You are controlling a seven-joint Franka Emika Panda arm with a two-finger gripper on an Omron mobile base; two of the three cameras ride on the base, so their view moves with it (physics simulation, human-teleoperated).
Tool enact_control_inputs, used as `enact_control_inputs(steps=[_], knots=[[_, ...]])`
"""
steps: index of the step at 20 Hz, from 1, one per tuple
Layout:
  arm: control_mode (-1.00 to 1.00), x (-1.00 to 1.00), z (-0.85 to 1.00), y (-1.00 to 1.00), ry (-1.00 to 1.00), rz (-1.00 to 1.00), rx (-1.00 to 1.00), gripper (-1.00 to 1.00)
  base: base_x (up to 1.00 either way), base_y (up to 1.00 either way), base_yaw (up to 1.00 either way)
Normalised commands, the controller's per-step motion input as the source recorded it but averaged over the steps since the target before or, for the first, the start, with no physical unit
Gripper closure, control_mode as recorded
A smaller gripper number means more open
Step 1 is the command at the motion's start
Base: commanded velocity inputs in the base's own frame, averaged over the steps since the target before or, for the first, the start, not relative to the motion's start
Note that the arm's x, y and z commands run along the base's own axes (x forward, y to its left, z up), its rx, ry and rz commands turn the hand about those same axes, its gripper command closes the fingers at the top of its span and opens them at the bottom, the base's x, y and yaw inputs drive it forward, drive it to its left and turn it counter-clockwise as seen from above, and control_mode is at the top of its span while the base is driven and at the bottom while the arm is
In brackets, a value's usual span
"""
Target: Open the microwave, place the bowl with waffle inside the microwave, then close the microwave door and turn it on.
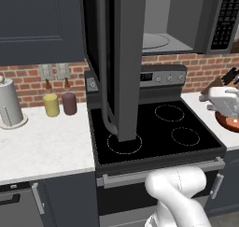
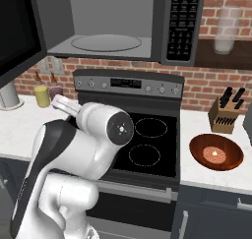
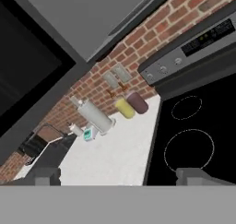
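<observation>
The microwave (image 2: 113, 21) hangs above the stove with its cavity open and its button panel (image 2: 183, 21) at the right. The microwave door (image 1: 125, 62) stands swung wide out over the stove's left side; its black glass also shows in the hand view (image 3: 27, 71). On the right counter sits the reddish-brown bowl (image 2: 231, 154) with the waffle (image 2: 214, 155) in it. My gripper (image 3: 120, 177) is open and holds nothing. It hovers in front of the stove, facing the left counter, well apart from the bowl. My white hand (image 1: 225, 101) partly covers the bowl (image 1: 229, 122) in the left base view.
The black stove top (image 2: 147, 139) lies below the microwave. On the left counter stand a paper towel roll (image 1: 8, 104), a yellow canister (image 1: 51, 104) and a maroon one (image 1: 69, 103). A knife block (image 2: 226, 116) stands behind the bowl. A glass (image 2: 224, 34) sits on a shelf.
</observation>
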Motion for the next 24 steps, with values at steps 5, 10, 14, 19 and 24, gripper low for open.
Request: enact_control_inputs(steps=[5, 10, 14, 19, 24], knots=[[-1.00, 0.99, -0.34, -1.00, 0.13, -0.23, -0.22, -1.00, 0.00, 0.00, 0.00], [-1.00, 1.00, -0.25, -1.00, 0.33, -0.25, -0.35, -1.00, 0.00, 0.00, 0.00], [-1.00, 1.00, -0.33, -1.00, 0.35, -0.25, -0.34, -1.00, 0.00, 0.00, 0.00], [-1.00, 0.98, -0.47, -1.00, 0.34, -0.25, -0.32, -1.00, 0.00, 0.00, 0.00], [-1.00, 0.87, -0.60, -1.00, 0.31, -0.24, -0.30, -1.00, 0.00, 0.00, 0.00]])
